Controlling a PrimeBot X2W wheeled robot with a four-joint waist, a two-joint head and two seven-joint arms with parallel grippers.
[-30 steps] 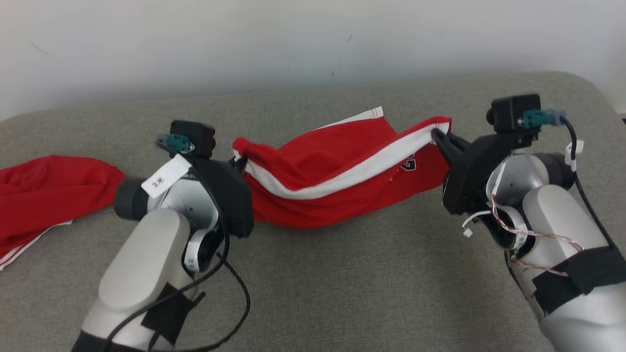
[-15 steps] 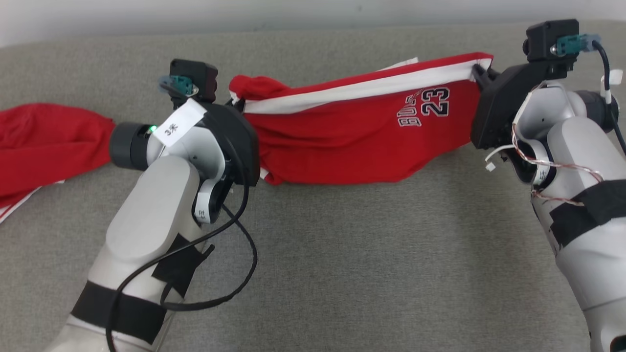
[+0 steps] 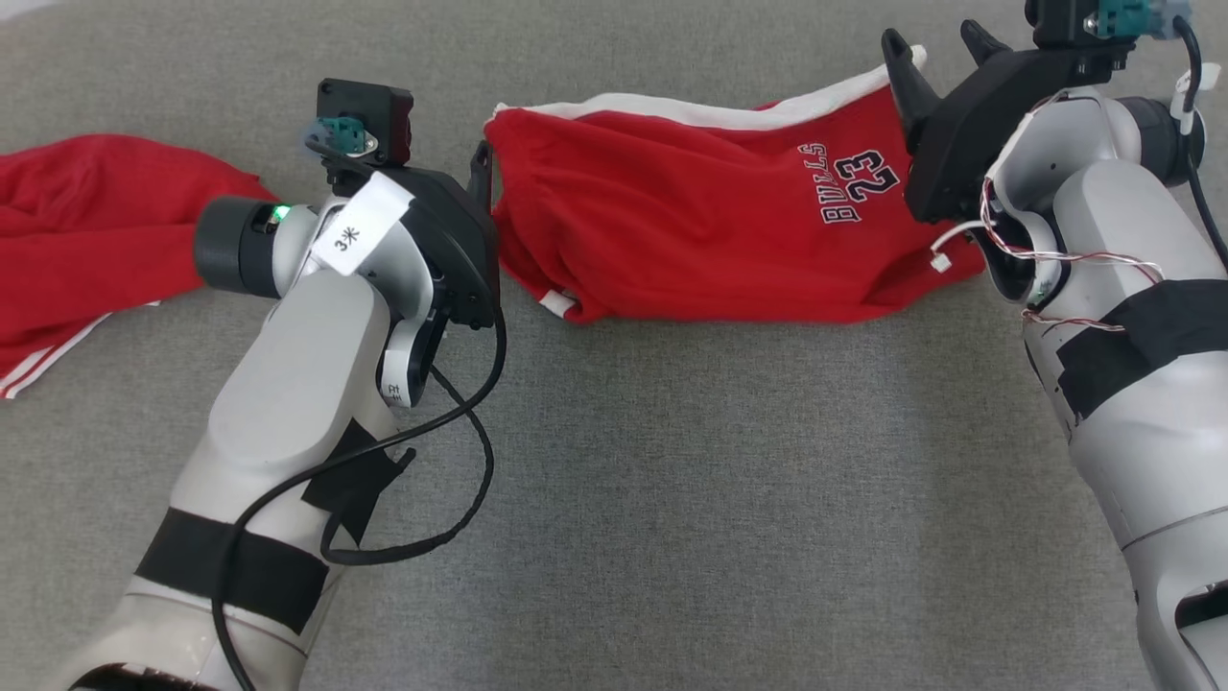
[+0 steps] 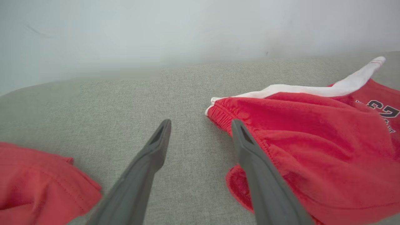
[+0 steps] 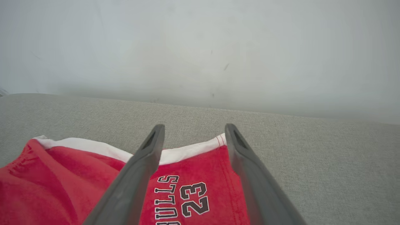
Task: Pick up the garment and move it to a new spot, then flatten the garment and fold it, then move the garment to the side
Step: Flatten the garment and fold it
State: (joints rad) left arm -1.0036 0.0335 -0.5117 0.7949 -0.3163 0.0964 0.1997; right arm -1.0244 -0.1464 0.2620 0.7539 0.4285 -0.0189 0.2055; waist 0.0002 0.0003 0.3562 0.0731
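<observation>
The garment (image 3: 710, 221) is a pair of red shorts with a white side stripe and "BULLS 23" print, lying loosely spread on the grey padded surface (image 3: 672, 499). My left gripper (image 3: 483, 163) stands open at its left, waistband end. In the left wrist view the left gripper (image 4: 201, 125) has mostly grey surface between its fingers, and the right finger rests against the garment (image 4: 312, 137). My right gripper (image 3: 935, 43) is open above the garment's right end. Seen from the right wrist, the right gripper (image 5: 194, 129) hovers over the hem of the garment (image 5: 62, 175), holding nothing.
A second red piece of clothing (image 3: 96, 221) lies crumpled at the far left, also seen as red cloth (image 4: 37, 184) in the left wrist view. A pale wall (image 5: 200, 47) rises behind the surface. Bare grey surface stretches in front of the shorts.
Both grippers have opened and let go of the garment, which was held stretched between them and now lies on the surface. The head camera has tilted downward.
</observation>
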